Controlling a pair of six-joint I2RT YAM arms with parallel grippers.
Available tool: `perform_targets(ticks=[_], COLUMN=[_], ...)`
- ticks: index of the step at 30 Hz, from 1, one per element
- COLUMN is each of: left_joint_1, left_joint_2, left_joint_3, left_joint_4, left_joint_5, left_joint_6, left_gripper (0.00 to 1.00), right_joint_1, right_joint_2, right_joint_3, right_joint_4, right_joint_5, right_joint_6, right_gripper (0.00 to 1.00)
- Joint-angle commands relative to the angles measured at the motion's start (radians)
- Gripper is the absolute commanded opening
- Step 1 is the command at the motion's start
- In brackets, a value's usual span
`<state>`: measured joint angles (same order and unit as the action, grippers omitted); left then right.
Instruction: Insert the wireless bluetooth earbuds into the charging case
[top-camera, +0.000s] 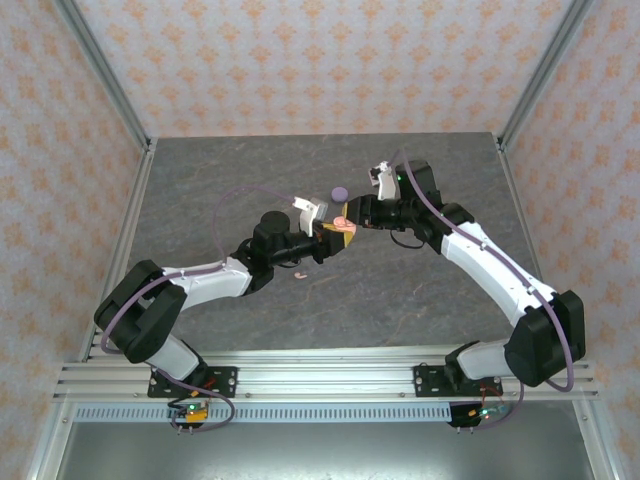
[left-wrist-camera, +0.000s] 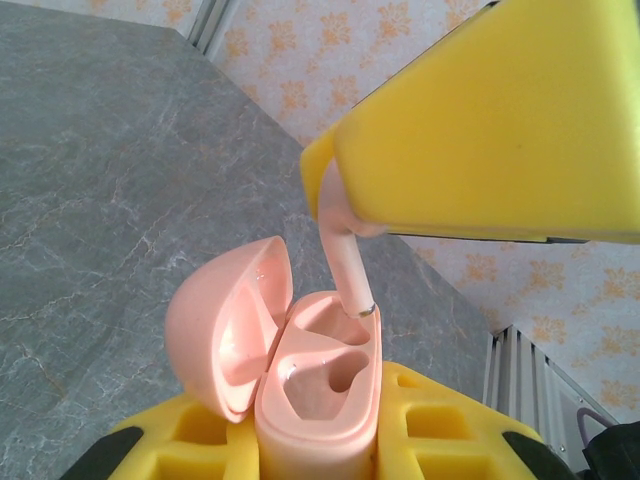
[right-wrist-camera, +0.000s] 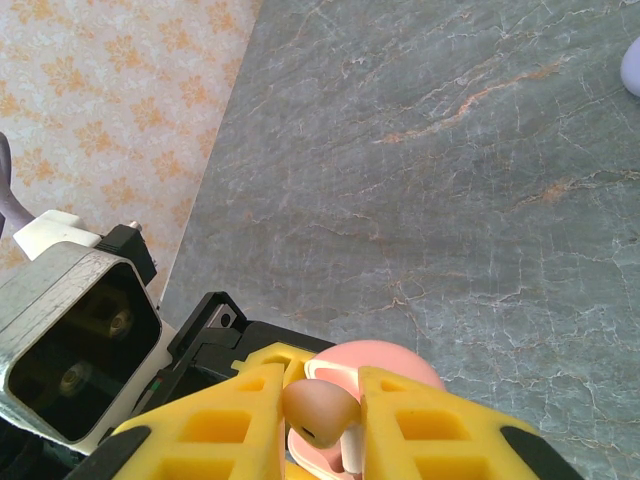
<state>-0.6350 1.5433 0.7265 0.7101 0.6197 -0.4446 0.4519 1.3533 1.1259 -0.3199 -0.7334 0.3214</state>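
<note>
Gripping the open pink charging case (left-wrist-camera: 318, 410), the left claw (left-wrist-camera: 320, 450) is closed tight on it, the lid (left-wrist-camera: 225, 330) open to one side. Just above that claw, the right claw (right-wrist-camera: 320, 400) pinches a pink earbud (left-wrist-camera: 347, 262), stem tip at the mouth of a case socket. A second pink earbud (top-camera: 300, 274) lies on the bench (top-camera: 400, 290) near the left claw; a lilac case (top-camera: 338, 193) sits beyond both claws.

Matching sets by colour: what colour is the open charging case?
Pale pink case, clearest in the left wrist view.
</note>
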Motion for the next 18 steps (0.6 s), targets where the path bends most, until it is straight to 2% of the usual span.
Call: perform_targets(ticks=[1,18], left_joint_1=[-0.006,-0.006], left_joint_2=[-0.023,-0.038], left_joint_3=[0.028,0.033], left_joint_4=[0.04,0.032], left_joint_5=[-0.02,-0.04], left_joint_6=[-0.005,-0.025], left_gripper=[0.11,0.11], right_joint_1=[0.01,0.017], right_joint_2=[0.006,0.007], right_joint_3=[0.036,0.014], right_joint_4=[0.024,0.0], right_joint_5=[-0.013,-0.011], right_joint_6=[-0.012,-0.027], right_gripper=[0.23,0.23])
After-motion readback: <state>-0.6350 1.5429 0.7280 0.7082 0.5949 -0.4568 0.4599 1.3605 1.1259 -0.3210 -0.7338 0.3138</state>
